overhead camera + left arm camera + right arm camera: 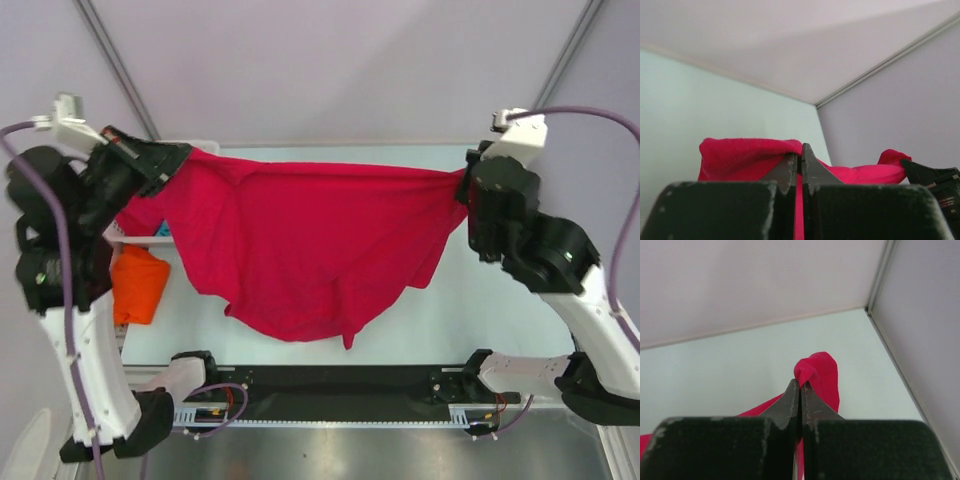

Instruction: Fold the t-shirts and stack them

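Red shirt (300, 250) stretched in the air between both arms, over a pale table (490, 310).

The left gripper (170, 160) and right gripper (462, 185) are each pinched tight on an upper corner of the red shirt, which sags between them with its lower edge drooping toward the near side. The table is smooth and pale green-white. It is closed in by plain lilac-grey walls (330, 70), with metal posts (115, 60) slanting at the back corners. At the left edge an orange shirt (138, 285) lies bunched under the left arm, just beside a white basket (115, 236).
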Robot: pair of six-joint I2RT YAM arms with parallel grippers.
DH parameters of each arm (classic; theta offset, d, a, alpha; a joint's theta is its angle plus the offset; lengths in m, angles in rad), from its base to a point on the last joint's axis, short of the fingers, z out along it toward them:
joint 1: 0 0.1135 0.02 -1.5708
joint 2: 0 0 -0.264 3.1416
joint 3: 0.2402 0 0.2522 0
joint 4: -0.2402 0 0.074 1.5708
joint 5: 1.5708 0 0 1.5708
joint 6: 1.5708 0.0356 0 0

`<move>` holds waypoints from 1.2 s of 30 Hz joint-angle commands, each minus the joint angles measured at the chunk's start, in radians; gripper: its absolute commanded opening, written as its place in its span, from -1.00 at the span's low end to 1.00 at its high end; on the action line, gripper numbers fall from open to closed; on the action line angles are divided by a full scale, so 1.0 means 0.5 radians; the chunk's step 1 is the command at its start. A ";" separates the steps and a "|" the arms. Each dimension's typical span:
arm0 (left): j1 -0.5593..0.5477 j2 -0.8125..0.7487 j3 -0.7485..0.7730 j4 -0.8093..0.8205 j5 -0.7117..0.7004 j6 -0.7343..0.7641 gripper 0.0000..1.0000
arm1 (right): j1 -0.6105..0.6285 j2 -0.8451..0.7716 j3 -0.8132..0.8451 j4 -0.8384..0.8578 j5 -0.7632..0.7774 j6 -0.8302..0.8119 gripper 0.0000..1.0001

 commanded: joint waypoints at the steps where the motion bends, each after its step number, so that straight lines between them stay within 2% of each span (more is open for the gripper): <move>1: 0.022 0.195 -0.383 0.271 -0.131 -0.030 -0.98 | -0.502 0.170 -0.140 -0.114 -0.590 0.173 -1.00; 5: 0.022 0.492 -0.601 0.428 -0.167 0.038 -0.98 | -0.684 0.418 -0.455 0.023 -0.808 0.198 -1.00; 9: 0.022 1.031 -0.568 0.502 -0.186 0.059 -0.99 | -0.962 0.703 -0.591 0.259 -1.130 0.158 -1.00; 11: 0.022 1.240 -0.425 0.502 -0.152 0.050 -0.99 | -1.021 0.878 -0.546 0.303 -1.183 0.140 -1.00; 14: 0.013 1.745 -0.121 0.441 -0.100 0.019 -0.99 | -1.055 1.207 -0.343 0.297 -1.143 0.109 -1.00; 17: 0.010 2.074 0.262 0.297 -0.115 0.016 -0.99 | -1.064 1.492 -0.092 0.284 -1.103 0.094 -1.00; 20: 0.010 2.250 0.511 0.250 -0.106 0.013 -0.93 | -1.077 1.719 0.157 0.257 -1.085 0.079 -1.00; 21: 0.013 2.278 0.548 0.253 -0.097 0.013 -0.85 | -1.080 1.765 0.215 0.245 -1.070 0.072 -1.00; 22: 0.007 2.296 0.603 0.256 -0.085 0.028 -0.45 | -1.086 1.866 0.340 0.226 -1.051 0.066 -1.00; 23: 0.010 2.303 0.610 0.263 -0.081 0.038 -0.21 | -1.095 1.903 0.393 0.187 -1.027 0.066 -0.97; 24: 0.010 2.294 0.604 0.263 -0.078 0.047 0.22 | -1.098 1.943 0.436 0.165 -1.033 0.054 -0.58; 25: 0.010 2.275 0.567 0.263 -0.075 0.080 0.51 | -1.104 1.989 0.528 0.116 -1.042 0.057 -0.34; 26: 0.004 2.226 0.546 0.266 -0.081 0.102 0.68 | -1.104 1.999 0.553 0.100 -1.033 0.060 -0.18; 27: 0.004 2.193 0.518 0.263 -0.078 0.123 0.98 | -1.107 1.996 0.556 0.094 -1.024 0.060 0.01; 30: -0.012 1.996 0.325 0.266 -0.054 0.243 0.99 | -1.104 1.913 0.471 0.106 -1.023 0.072 0.22; 34: -0.088 1.607 -0.155 0.290 -0.048 0.347 0.99 | -1.077 1.674 0.189 0.186 -1.030 0.082 0.26; 35: -0.113 1.430 -0.251 0.293 -0.057 0.366 0.99 | -1.065 1.619 0.109 0.198 -1.033 0.088 0.25; 36: -0.171 1.334 -0.355 0.305 -0.072 0.387 0.99 | -1.043 1.488 -0.086 0.220 -1.036 0.115 0.26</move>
